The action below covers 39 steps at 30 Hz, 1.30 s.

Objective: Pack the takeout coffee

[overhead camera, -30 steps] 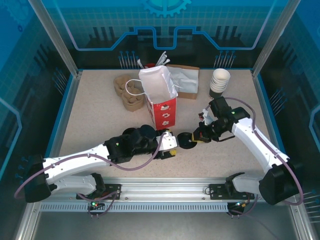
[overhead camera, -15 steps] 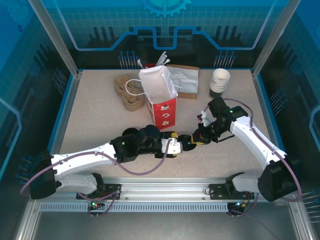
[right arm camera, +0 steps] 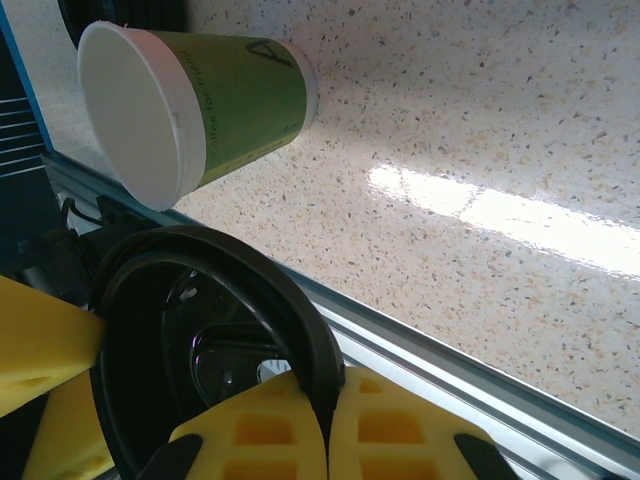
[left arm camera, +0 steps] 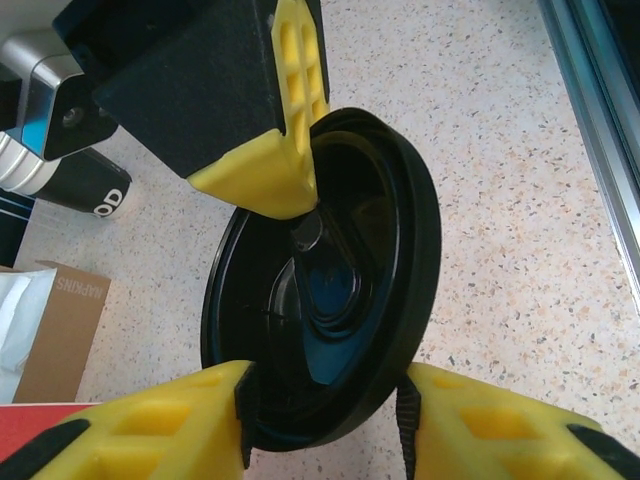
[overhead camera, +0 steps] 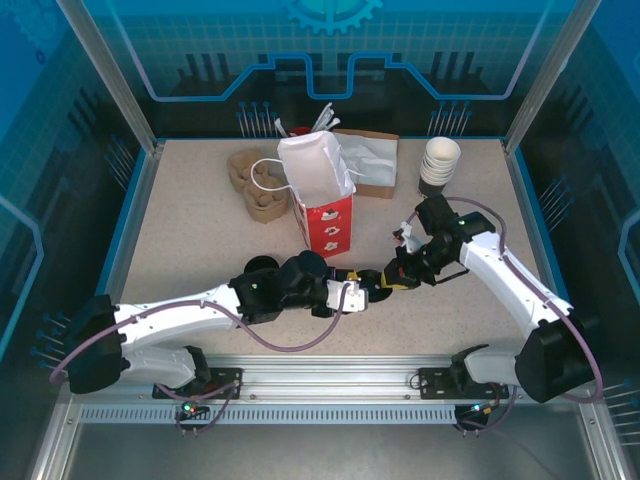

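I work on a speckled beige tabletop (overhead camera: 190, 240) with a blue border. Aluminium posts and blue see-through panels fence it in, and the back panel (overhead camera: 330, 40) carries a gear drawing. A metal rail (overhead camera: 330, 372) runs along the near edge, where my arms are bolted.

Toward the back stands a red-and-white paper bag (overhead camera: 322, 195), open at the top. Brown pulp cup trays (overhead camera: 255, 182) lie to its left and a cardboard napkin box (overhead camera: 372, 165) sits just behind it on the right. A stack of white-lined cups (overhead camera: 440, 160) is near the far right corner.

In front of the bag my two grippers meet. My right gripper (right arm camera: 325, 430) pinches the rim of a black lid (left arm camera: 330, 270) between its yellow pads. The lid's hollow side faces my left wrist camera. My left gripper (left arm camera: 322, 425) straddles the lid's opposite edge, a finger on each side at the rim. I cannot tell whether they press it or only flank it.

The takeout coffee (right arm camera: 215, 95), a green cup with a white round end toward my right wrist camera, is on the tabletop beside a metal strip (right arm camera: 450, 370), apart from the lid. Whether it stands or lies I cannot tell.
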{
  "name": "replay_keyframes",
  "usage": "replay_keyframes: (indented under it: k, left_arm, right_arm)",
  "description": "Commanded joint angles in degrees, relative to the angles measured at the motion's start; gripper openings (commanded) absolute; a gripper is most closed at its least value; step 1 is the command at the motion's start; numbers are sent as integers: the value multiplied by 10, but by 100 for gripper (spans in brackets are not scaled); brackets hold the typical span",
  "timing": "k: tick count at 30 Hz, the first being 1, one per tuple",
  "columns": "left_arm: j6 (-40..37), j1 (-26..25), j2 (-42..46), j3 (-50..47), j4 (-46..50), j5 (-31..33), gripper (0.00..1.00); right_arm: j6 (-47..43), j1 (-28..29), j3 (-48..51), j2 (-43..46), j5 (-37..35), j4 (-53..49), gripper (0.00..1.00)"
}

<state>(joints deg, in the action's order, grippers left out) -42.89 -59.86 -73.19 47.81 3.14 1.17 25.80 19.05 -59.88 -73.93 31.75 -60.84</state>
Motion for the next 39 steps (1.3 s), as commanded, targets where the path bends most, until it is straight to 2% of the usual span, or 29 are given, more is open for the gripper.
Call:
replay_keyframes:
  k: [1, 9, 13, 18, 23, 26, 29, 33, 39]
  left_arm:
    - [-14, -3, -7, 18, -19, -1, 41]
    - [-19, -5, -15, 35, -6, 6, 34]
    - [-37, -12, -13, 29, -20, 36, 34]
    - [-45, -14, -6, 23, -32, 32, 32]
    - [-63, -21, -12, 28, -30, 44, 26]
    - [-67, -23, -14, 30, -32, 53, 15]
    - [-68, -23, -12, 29, -38, 58, 14]
    - [-57, -23, -8, 28, -40, 59, 11]
    - [-29, -22, 3, 23, -39, 53, 8]
  right_arm:
    - [-9, -5, -5, -5, 15, -20, 0]
    - [-19, -3, -7, -12, 15, -33, 0]
    - [-28, -1, -10, -19, 15, -41, 0]
    - [-32, 3, -13, -23, 23, -45, 0]
    - [-31, 8, -17, -24, 26, -44, 0]
    - [-25, 8, -19, -18, 27, -37, 0]
    - [-22, 8, -22, -13, 26, -36, 0]
    - [-18, 4, -30, -5, 4, -39, 10]
    - [-10, -31, -36, 31, -1, -29, 31]
